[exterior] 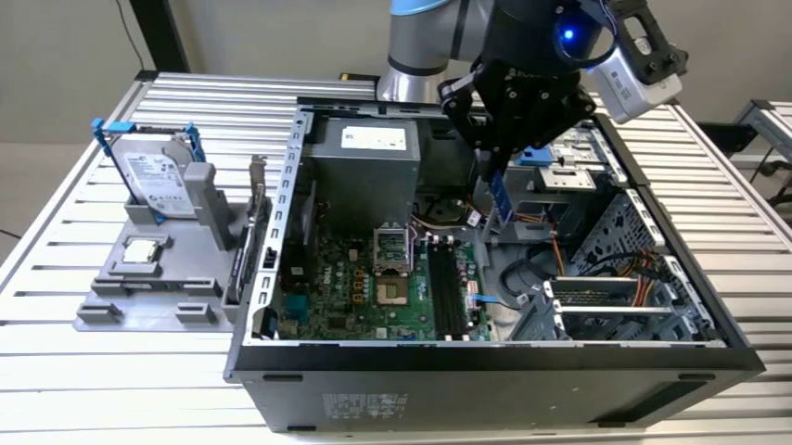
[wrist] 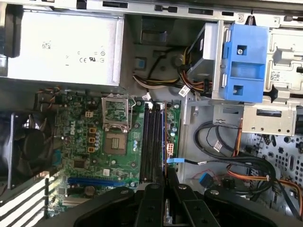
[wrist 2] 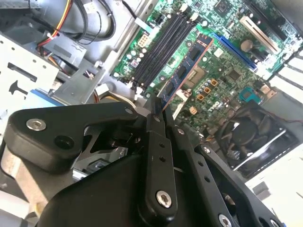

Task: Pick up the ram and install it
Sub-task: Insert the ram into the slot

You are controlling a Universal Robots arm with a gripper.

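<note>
Gripper (exterior: 495, 165) is pointing straight down into the open PC case (exterior: 495, 357), jaws pinching the ram (wrist 2: 185, 71) by one end. The stick's hanging above the motherboard (wrist: 80, 142), near its black slots (wrist: 152, 142).

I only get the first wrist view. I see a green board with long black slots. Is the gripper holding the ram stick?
Observer: Yes. In the second wrist view the ram sticks out of the gripper, which is clamped on it, with its dark chips showing.
Operator: Is it in a slot?
Observer: No. In the exterior view it hangs upright under the gripper, above the open case, apart from the black slots.
Operator: What's outside the computer?
Observer: A hard drive stands in a grey holder, at the exterior view's left of the case.
</note>
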